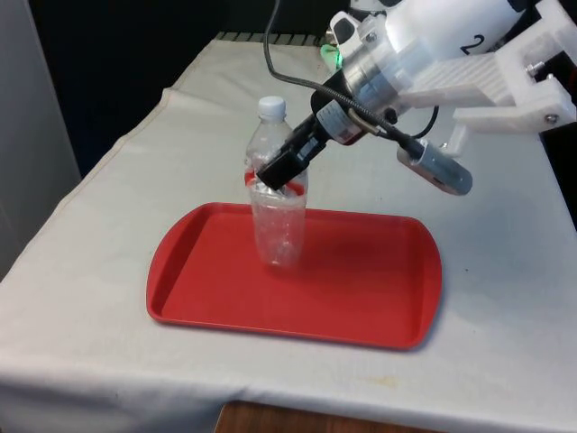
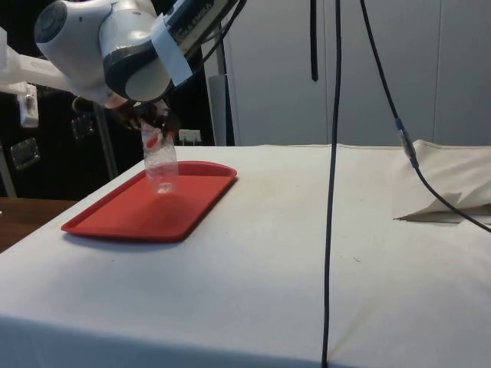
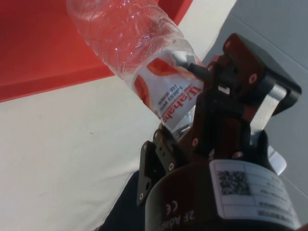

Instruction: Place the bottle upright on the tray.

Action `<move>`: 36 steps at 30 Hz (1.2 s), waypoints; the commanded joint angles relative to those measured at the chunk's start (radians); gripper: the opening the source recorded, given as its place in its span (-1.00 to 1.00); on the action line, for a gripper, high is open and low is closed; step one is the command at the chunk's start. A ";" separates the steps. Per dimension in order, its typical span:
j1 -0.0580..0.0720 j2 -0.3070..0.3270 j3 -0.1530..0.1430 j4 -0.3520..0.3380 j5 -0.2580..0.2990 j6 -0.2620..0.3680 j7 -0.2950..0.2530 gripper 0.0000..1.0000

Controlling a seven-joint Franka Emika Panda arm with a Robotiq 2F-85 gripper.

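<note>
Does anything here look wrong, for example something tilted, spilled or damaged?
Nothing is spilled or knocked over. The clear bottle is held upright just above the red tray, near its far edge, with its white cap on. Its plastic body looks crumpled, which the wrist view shows. The gripper is shut on the bottle at its label.

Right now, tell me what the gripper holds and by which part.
The gripper holds the clear plastic bottle at its labelled middle, well below the white cap. The bottle hangs upright just above the red tray.
</note>
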 commanded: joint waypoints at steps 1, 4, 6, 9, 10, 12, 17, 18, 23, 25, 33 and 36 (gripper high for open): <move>-0.009 0.003 0.008 0.005 0.014 0.010 -0.004 -1.00; -0.015 -0.001 0.008 0.003 0.023 0.014 -0.013 -1.00; -0.015 -0.001 0.006 0.005 0.026 0.013 -0.016 -1.00; -0.014 0.000 0.005 0.005 0.024 0.011 -0.016 -1.00; -0.014 0.000 0.005 0.006 0.024 0.010 -0.016 -1.00; -0.014 0.000 0.005 0.006 0.023 0.009 -0.015 -1.00; -0.011 0.002 0.001 0.006 0.019 0.002 -0.013 -1.00; -0.022 0.000 0.009 0.005 0.036 0.015 -0.022 -1.00; -0.028 0.002 0.009 0.006 0.065 0.026 -0.036 -1.00; -0.031 0.004 0.009 0.007 0.078 0.030 -0.043 -1.00; -0.030 0.007 0.007 0.011 0.089 0.025 -0.052 -1.00; -0.024 0.005 0.001 0.006 0.079 0.019 -0.046 -1.00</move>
